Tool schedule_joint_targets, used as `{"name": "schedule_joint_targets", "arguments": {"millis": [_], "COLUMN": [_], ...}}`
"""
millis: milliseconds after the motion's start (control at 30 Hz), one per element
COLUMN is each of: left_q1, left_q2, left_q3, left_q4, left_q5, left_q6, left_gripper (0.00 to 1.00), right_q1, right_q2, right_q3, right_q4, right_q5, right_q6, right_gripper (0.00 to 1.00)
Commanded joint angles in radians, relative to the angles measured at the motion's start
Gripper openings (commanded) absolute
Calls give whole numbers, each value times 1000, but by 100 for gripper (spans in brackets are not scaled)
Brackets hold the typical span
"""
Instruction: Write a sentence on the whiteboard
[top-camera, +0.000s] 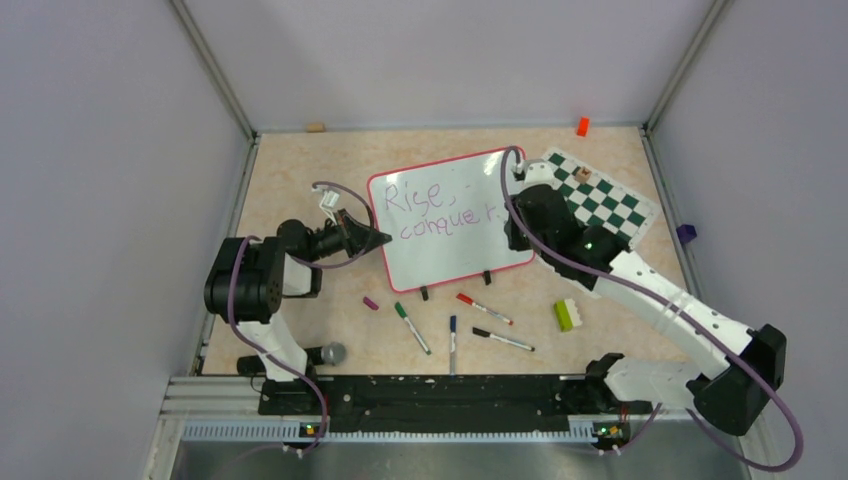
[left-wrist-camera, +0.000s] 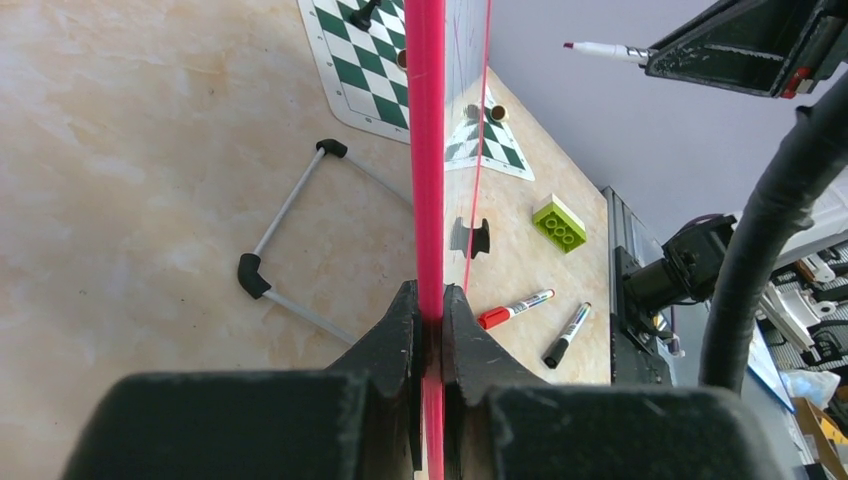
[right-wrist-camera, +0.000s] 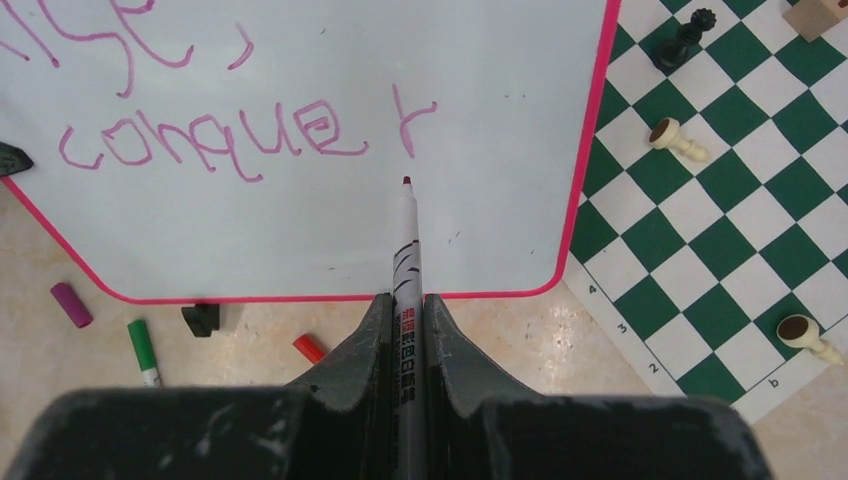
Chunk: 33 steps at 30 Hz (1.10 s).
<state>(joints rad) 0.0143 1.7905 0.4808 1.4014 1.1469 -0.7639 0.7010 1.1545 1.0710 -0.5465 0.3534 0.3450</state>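
The whiteboard (top-camera: 450, 245) – a glossy white rectangle with rounded corners and a thin red-pink rim – stands tilted on the mottled beige worktop (top-camera: 290, 175), between the two sets of fingers. The left fingers (left-wrist-camera: 410, 318), matt black and wedge-shaped, are clenched on the rim at the board's left edge; from the left wrist view the board appears edge-on, a straight pink line running away from the fingertips. Left of those fingers, behind the board, lies its bent wire stand (left-wrist-camera: 290, 225) with black elbow joints; to their right lie a bright green studded brick (left-wrist-camera: 560, 222), a red-capped marker (left-wrist-camera: 515, 308) and a black-capped one (left-wrist-camera: 567, 335). The right fingers (right-wrist-camera: 384, 322) are grasping a slim white marker (right-wrist-camera: 408, 250) with black print on its barrel, held straight out ahead of them. Its dark tip sits just under the last stroke of the sentence (right-wrist-camera: 230, 140) – thin, wobbly purple letters, "Rise," above "conquer"; whether the tip touches the board cannot be told. Right of these fingers spreads the green-and-white chequered chess mat (right-wrist-camera: 720, 210), flat, carrying a black piece (right-wrist-camera: 683, 40) and a cream pawn (right-wrist-camera: 675, 140). To their left, below the board's lower rim, lie a small purple cap (right-wrist-camera: 70, 303), a green marker (right-wrist-camera: 145, 350) and one black foot (right-wrist-camera: 202, 318).
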Motion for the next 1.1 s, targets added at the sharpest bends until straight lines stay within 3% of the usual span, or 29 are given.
{"name": "schedule_joint_targets", "arguments": {"millis": [0,100,367,767,1067], "left_q1": [14,13,15,7,-4], "left_q2": [49,83,44,-76,-15], "left_q3": [32,38,5,-19,74], "left_q4": [129,218,185,-127,-146], "left_q5": [10,32,-2,-131,-83], "left_q6": [10,-66,-13,212,187], "left_gripper": [0,0,0,0,0], "right_q1": [100,191,305,330,330], "right_q2": [-14,-14,25,-4,-23], "right_q3": [-20,-36,-61,-94,-87], "right_q4": [13,33,60,107,120], "right_q5": [102,186,267,275,272], "right_q6": [41,90,153,136,117], "right_gripper": [0,0,0,0,0]}}
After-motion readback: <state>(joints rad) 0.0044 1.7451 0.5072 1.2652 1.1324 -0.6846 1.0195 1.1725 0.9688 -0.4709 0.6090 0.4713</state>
